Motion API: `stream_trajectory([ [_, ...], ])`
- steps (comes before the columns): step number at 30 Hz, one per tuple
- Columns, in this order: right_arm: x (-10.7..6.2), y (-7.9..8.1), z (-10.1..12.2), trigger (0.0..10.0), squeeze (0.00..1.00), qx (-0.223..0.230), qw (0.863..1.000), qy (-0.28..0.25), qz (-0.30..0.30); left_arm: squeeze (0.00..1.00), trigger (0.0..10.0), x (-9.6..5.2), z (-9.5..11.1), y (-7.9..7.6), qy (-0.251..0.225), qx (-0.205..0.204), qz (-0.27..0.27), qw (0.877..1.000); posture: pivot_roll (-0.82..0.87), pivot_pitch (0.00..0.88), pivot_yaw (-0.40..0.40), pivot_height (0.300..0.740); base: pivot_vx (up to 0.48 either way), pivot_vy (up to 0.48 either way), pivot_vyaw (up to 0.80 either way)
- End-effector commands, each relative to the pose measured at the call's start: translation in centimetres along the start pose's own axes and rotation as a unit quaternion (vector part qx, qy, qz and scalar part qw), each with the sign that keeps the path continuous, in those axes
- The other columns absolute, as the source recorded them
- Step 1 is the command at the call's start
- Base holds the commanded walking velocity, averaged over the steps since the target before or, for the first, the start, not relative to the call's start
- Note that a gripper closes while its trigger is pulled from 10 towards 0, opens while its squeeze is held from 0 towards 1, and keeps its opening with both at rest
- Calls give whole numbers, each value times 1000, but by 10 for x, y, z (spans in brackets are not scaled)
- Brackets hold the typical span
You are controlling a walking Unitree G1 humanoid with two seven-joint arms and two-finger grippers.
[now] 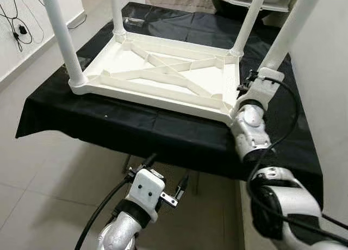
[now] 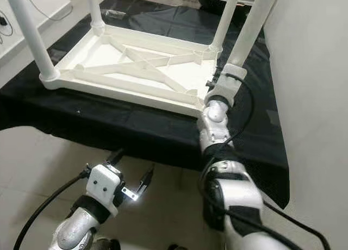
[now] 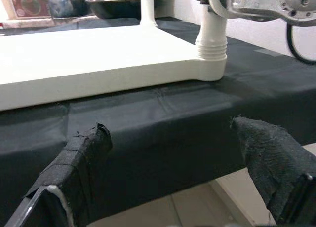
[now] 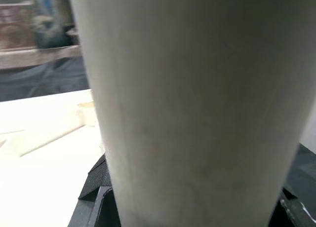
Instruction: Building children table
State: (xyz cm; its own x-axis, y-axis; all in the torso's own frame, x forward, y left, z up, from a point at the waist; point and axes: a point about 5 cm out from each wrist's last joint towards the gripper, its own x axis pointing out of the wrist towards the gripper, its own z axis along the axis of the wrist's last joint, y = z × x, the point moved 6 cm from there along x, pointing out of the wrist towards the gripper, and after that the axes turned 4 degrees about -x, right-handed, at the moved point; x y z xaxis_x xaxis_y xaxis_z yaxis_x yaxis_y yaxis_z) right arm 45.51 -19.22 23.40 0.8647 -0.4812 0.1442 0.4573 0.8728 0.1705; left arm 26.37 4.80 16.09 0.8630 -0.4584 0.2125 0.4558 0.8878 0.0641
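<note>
I see right tool (image 4: 197, 207) pinching near-right table leg (image 1: 287, 35) of upturned children table (image 1: 163, 70); left tool (image 3: 182, 158) spread, held level in front of black-clothed table (image 1: 163, 136).

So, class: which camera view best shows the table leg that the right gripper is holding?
The left wrist view: the table leg stands screwed into the tabletop corner. The eye views show its length above the right gripper, with its base hidden. The right wrist view gives a blurred close-up.
</note>
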Motion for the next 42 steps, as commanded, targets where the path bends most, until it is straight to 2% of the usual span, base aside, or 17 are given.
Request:
stream_trajectory([
  [1, -13, 1, -39, 10000, 0, 18, 997, 71, -13, 0, 10000, -1, -9, -2, 18, 2, -2, 1000, 129, 189, -79, 740, 0, 0, 0],
  [5, -20, 20, -30, 10000, 0, 3, 999, 43, 16, 0, 10000, 0, -10, -2, 20, 2, -2, 1000, 129, 188, -81, 740, 0, 0, 0],
  [6, -22, 27, -23, 10000, 1000, -2, 999, 21, 38, 0, 10000, 0, -11, -2, 21, 2, -2, 1000, 130, 187, -82, 740, 0, 0, 0],
  [9, -20, 31, -10, 10000, 871, 4, 997, -13, 74, 0, 10000, 0, -12, -2, 21, 1, -2, 1000, 126, 185, -84, 740, 0, 0, 0],
  [10, -16, 34, 2, 10000, 0, 16, 992, -40, 120, 0, 10000, 1, -12, -2, 21, 1, -2, 1000, 124, 184, -82, 740, 0, 0, 0],
  [18, -8, 35, 20, 10000, 0, 31, 964, -65, 256, 0, 10000, 1, -14, -2, 22, 0, -4, 1000, 119, 176, -81, 740, 0, 0, 0],
  [26, -56, 72, 5, 10000, 0, 63, 804, 40, 590, 0, 10000, 3, -19, -3, 28, 1, -7, 1000, 125, 152, -81, 740, 0, 0, 0],
  [27, -56, 72, 5, 10000, 0, 63, 804, 40, 590, 0, 10000, 3, -19, -3, 28, 1, -7, 1000, 125, 152, -81, 740, 0, 0, 0],
  [29, -74, 81, 3, 10000, 0, 53, 756, 52, 650, 0, 10000, 3, -20, -4, 28, 1, -8, 1000, 130, 146, -85, 740, 0, 0, 0],
  [30, -74, 81, 3, 10000, 0, 53, 756, 52, 650, 0, 10000, 3, -20, -4, 28, 1, -8, 1000, 130, 146, -85, 740, 0, 0, 0],
  [32, -97, 88, 1, 10000, 0, 43, 693, 60, 717, 0, 10000, 3, -20, -5, 28, 2, -8, 1000, 137, 142, -91, 740, 0, 0, 0],
  [36, -110, 93, 2, 10000, 0, 45, 656, 62, 751, 0, 10000, 3, -19, -5, 28, 2, -8, 1000, 138, 141, -93, 740, 0, 0, 0],
  [37, -111, 97, 3, 6118, 0, 43, 656, 61, 751, 0, 10000, 3, -19, -5, 28, 2, -8, 1000, 137, 138, -95, 740, 0, 0, 0],
  [39, -111, 99, 3, 6118, 0, 41, 657, 60, 750, 0, 10000, 3, -19, -5, 28, 2, -7, 1000, 137, 138, -95, 740, 0, 0, 0],
  [40, -109, 101, 4, 0, 0, 40, 665, 58, 743, 0, 10000, 3, -20, -5, 28, 2, -7, 1000, 136, 136, -96, 740, 0, 0, 0],
  [41, -107, 102, 5, 0, 0, 41, 669, 58, 740, 0, 10000, 3, -20, -6, 27, 2, -8, 1000, 136, 136, -96, 740, 0, 0, 0],
  [42, -98, 102, 3, 0, 0, 34, 700, 55, 711, 0, 10000, 3, -20, -6, 27, 2, -8, 1000, 133, 135, -93, 740, 0, 0, 0],
])
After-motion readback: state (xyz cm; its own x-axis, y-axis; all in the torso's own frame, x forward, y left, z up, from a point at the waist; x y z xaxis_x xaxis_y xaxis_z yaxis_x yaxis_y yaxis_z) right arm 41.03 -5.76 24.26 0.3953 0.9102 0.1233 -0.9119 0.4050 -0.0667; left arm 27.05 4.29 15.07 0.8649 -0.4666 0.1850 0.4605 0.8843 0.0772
